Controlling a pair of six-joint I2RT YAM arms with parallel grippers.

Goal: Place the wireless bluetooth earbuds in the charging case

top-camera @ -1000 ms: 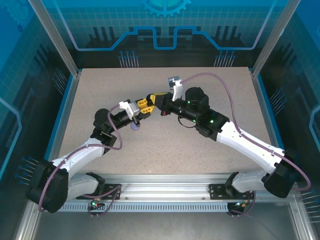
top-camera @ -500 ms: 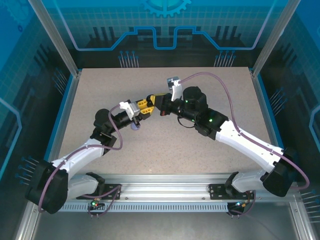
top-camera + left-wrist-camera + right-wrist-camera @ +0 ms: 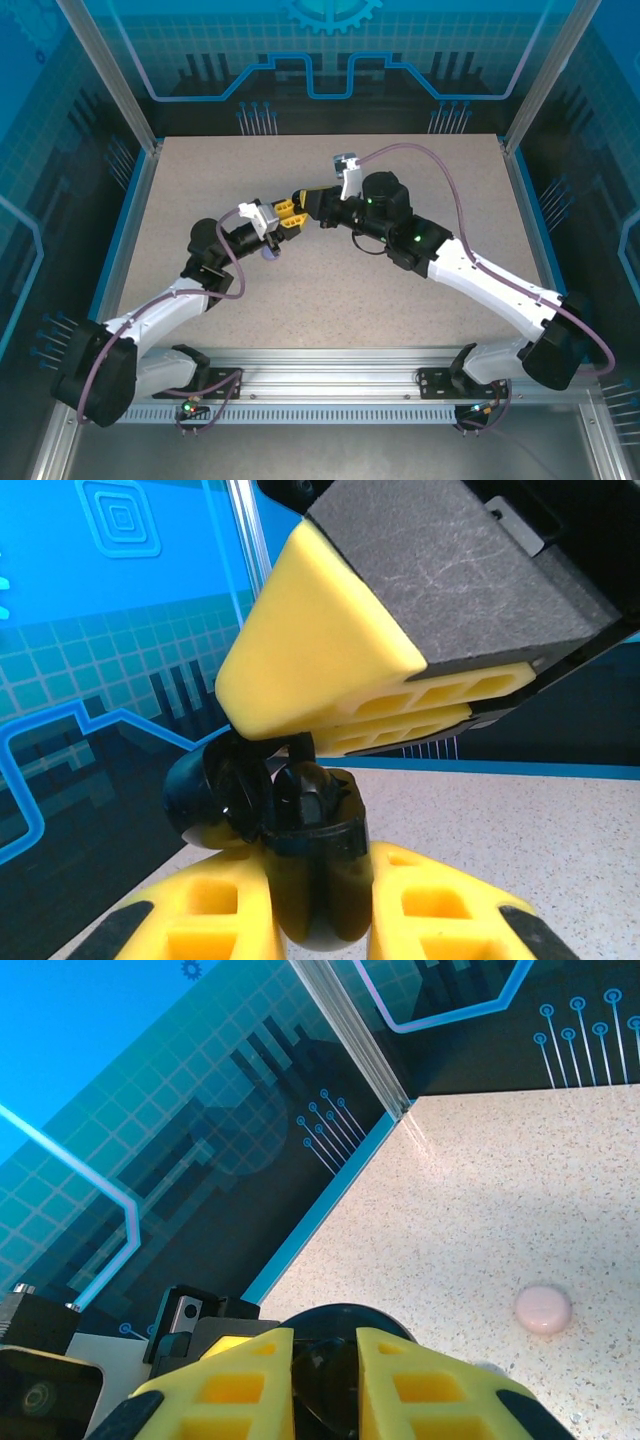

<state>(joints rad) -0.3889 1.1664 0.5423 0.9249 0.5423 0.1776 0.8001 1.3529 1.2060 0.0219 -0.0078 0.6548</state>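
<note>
Black case (image 3: 310, 815) partly hidden by left tool (image 3: 315, 868) fingers.

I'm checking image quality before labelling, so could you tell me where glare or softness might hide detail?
Top external: even light, sharp, faint shadows on the table. Left wrist: the black case is dark with small glossy highlights, crowded by the right gripper. Right wrist: the pink round case looks soft-edged.

Tabletop (image 3: 330, 300) lies open — the meeting jaws block its middle.
</note>
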